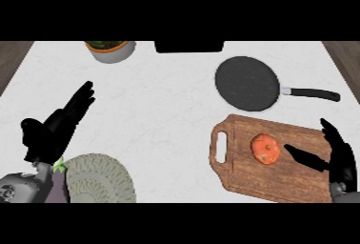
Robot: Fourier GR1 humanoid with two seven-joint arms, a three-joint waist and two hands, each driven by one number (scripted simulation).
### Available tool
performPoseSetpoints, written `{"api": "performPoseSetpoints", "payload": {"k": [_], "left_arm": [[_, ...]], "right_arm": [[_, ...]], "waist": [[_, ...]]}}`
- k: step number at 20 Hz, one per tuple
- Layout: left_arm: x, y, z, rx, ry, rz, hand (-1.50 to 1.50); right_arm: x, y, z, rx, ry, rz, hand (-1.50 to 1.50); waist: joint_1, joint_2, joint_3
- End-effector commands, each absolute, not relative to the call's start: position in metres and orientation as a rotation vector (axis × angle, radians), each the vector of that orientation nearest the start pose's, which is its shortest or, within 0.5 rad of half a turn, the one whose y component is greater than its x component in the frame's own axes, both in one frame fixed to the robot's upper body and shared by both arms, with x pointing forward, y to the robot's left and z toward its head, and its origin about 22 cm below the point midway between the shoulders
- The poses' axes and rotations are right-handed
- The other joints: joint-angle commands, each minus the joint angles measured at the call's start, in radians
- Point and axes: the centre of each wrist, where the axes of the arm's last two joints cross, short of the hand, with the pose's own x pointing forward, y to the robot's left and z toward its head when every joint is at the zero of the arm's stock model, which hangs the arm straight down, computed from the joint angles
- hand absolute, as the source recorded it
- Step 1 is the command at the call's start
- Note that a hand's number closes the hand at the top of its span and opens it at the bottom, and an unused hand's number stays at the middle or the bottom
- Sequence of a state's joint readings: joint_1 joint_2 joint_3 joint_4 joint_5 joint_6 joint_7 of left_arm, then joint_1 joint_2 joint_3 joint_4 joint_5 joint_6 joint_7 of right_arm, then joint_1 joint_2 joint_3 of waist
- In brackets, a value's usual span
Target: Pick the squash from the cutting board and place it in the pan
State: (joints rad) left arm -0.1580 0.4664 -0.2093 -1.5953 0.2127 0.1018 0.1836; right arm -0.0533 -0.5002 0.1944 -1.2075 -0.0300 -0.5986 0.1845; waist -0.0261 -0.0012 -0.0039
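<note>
An orange squash (265, 148) lies near the middle of the wooden cutting board (246, 178) at the lower right. The dark round pan (246, 83) sits beyond the board, its black handle pointing right. My right hand (337, 155) hovers over the board's right side, open, with the thumb stretched toward the squash and stopping just short of it. My left hand (56, 126) stands open at the left, fingers pointing up and to the right, holding nothing.
A ribbed grey-green plate (102, 178) lies at the lower left with a purple eggplant (57, 183) beside it, partly behind my left forearm. A potted plant (110, 50) and a black object (188, 46) stand at the far edge.
</note>
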Motion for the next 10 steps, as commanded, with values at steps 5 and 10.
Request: {"api": "performPoseSetpoints", "payload": {"k": [5,10], "left_arm": [[0.268,0.262,0.046,0.096,-1.492,-0.357,0.00],[0.278,0.248,0.057,0.084,-1.504,-0.371,0.00]], "right_arm": [[0.245,-0.343,0.011,-0.897,-0.809,0.320,-1.50],[0.277,-0.341,0.063,-0.794,-0.573,0.523,-1.50]], "waist": [[0.030,-0.001,-0.001],[0.053,0.007,0.000]]}}
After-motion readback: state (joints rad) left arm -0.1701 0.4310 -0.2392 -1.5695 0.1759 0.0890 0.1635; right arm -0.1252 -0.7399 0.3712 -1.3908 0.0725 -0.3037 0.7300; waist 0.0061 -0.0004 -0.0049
